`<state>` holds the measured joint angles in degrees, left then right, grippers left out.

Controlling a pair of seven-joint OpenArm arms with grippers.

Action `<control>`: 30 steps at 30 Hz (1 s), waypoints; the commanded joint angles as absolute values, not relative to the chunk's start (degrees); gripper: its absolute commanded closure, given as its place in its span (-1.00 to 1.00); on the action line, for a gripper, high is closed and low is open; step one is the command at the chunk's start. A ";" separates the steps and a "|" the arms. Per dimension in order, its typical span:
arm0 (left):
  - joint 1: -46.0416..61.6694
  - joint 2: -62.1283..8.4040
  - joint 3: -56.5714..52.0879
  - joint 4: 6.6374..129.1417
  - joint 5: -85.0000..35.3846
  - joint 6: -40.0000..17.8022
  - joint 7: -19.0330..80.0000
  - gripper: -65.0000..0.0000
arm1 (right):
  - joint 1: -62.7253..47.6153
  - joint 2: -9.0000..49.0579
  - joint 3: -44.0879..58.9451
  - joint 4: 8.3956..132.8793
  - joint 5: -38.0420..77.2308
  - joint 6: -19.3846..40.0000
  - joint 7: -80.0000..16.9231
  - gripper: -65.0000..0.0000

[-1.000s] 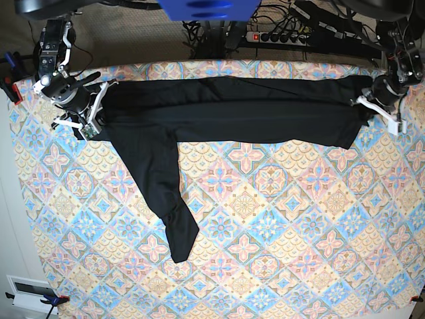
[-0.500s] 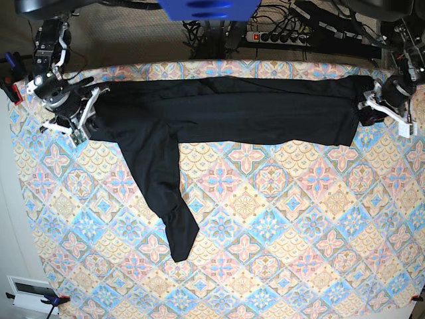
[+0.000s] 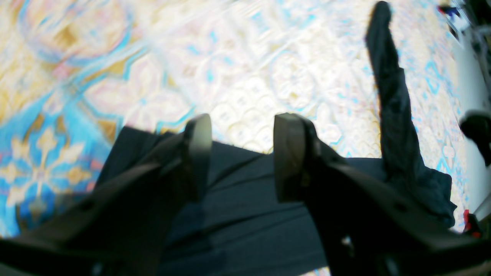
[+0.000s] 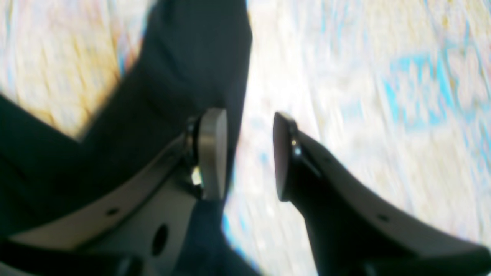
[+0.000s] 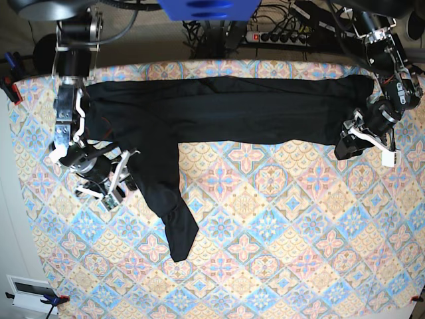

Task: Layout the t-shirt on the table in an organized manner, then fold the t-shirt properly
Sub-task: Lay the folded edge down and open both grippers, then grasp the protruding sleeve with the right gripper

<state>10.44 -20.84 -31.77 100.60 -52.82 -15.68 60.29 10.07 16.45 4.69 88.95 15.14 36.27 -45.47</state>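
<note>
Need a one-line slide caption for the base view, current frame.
Black t-shirt spread along the far edge of the patterned table, one part trailing forward; left gripper and right gripper open beside it.

A surface (image 5: 279, 226) covered by a cloth patterned in pastel blue, pink and yellow floral diamonds is seen from above. A black t-shirt (image 5: 219, 109) is spread flat in a long band along its far edge, one narrow part trailing diagonally toward the middle.

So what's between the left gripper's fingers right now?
Nothing is gripped: in the left wrist view the left gripper stands open, with only the t-shirt and table below.
</note>
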 commanded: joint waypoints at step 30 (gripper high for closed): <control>8.84 -18.95 -30.37 101.23 -48.22 -15.69 59.74 0.22 | 25.01 17.01 -7.87 53.85 15.08 36.26 -27.91 -0.03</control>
<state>9.39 -18.11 -30.04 100.42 -47.27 -15.46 60.51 23.66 16.45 -8.05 53.19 14.55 36.01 -28.49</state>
